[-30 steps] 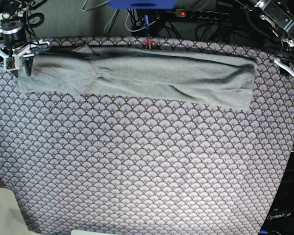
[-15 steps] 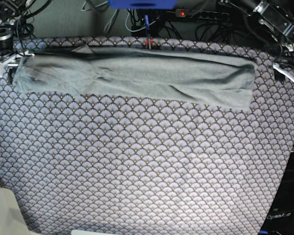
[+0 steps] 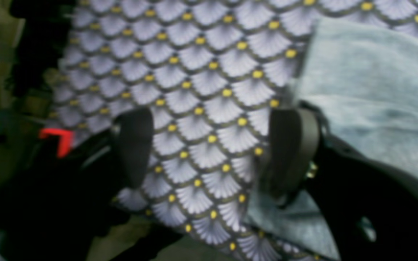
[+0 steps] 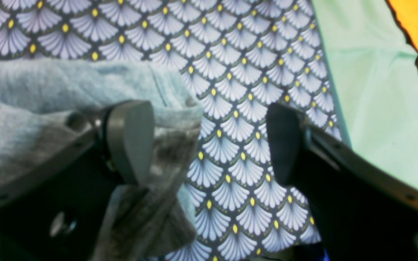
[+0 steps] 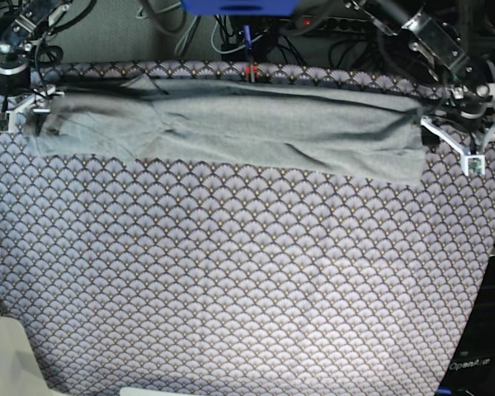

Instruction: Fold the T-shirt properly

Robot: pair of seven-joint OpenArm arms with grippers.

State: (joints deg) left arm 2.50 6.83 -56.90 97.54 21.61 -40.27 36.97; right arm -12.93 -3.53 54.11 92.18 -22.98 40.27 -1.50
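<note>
T-shirt (image 5: 247, 128), light heather grey, lies folded into one long narrow band across the far part of the scallop-patterned cloth (image 5: 247, 280) that covers the worktop; the near part of that cloth carries nothing. One end of the band is broader and rumpled, the other squared off, with a shallow diagonal crease between. Left claw (image 5: 450, 139): just beside the squared end of the T-shirt, jaws wide, only patterned cloth between the pads (image 3: 290, 152), one of which overlaps the shirt's edge; whether it touches the fabric cannot be told. Right claw (image 5: 16, 106): at the rumpled end of the T-shirt, jaws wide, one pad (image 4: 131, 139) above a bunched corner of fabric, nothing clamped. Placement at opposite ends suggests readiness to take both ends for the next fold along the band's length.
</note>
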